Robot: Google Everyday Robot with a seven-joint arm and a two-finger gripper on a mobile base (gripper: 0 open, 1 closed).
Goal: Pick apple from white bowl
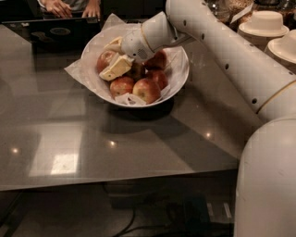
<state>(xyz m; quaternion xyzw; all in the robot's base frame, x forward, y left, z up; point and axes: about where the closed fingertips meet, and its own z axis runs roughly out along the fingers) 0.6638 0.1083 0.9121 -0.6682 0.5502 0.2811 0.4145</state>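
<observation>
The white bowl (pixel 182 74), lined with crinkled white paper, stands on the dark table and holds several red apples. My gripper (pixel 114 56) is down inside the bowl on its left side. It is right at the apple (pixel 104 59), a dull red one with yellowish patches that lies against the left wall. The gripper covers that apple's right side. My white arm (pixel 222 41) reaches in from the right, over the bowl's far rim.
Other apples (pixel 146 89) lie at the front and middle of the bowl. Stacks of white plates (pixel 264 23) stand at the back right. A person's hands (pixel 74 7) and a dark laptop (pixel 60 32) are at the back left. The table edge (pixel 115 183) runs along the front.
</observation>
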